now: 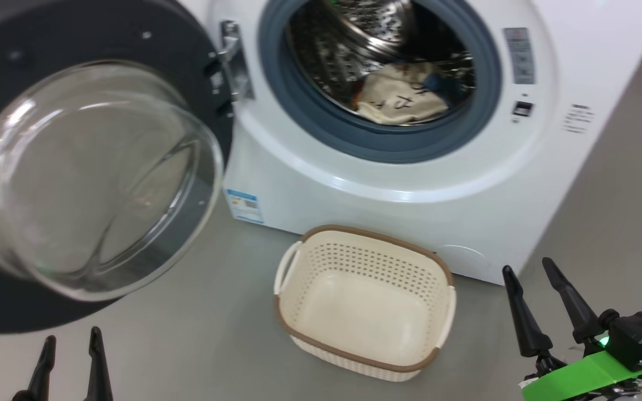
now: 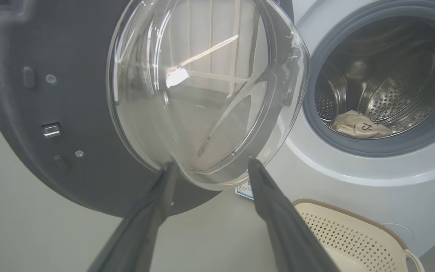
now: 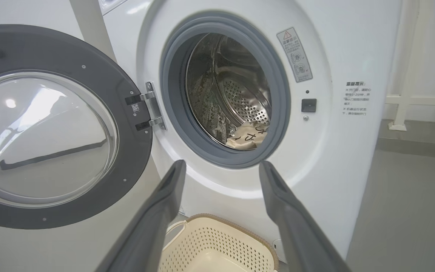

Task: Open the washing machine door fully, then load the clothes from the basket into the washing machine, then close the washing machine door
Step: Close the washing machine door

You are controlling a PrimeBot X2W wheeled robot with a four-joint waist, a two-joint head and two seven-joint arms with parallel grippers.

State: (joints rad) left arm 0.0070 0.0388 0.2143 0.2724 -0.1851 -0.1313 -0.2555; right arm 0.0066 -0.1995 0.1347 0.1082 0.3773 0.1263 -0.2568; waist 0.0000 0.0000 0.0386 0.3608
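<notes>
The white washing machine [image 1: 388, 184] stands with its round black-rimmed door [image 1: 92, 178] swung wide open to the left. Cream cloth with black marks, the clothes [image 1: 402, 100], lies in the steel drum, with a bit of blue cloth beside it. On the floor in front sits the cream basket [image 1: 363, 303], with nothing inside. My left gripper [image 1: 72, 345] is open at the lower left, below the door's glass bowl [image 2: 206, 90]. My right gripper [image 1: 530, 270] is open at the lower right, right of the basket. In the right wrist view the clothes [image 3: 249, 138] show through the grey-blue gasket [image 3: 172, 102].
Grey floor [image 1: 187, 323] surrounds the basket and runs on to the right of the machine. A blue label [image 1: 243, 206] sits low on the machine's front. White railing [image 3: 410, 100] stands behind the machine at the right.
</notes>
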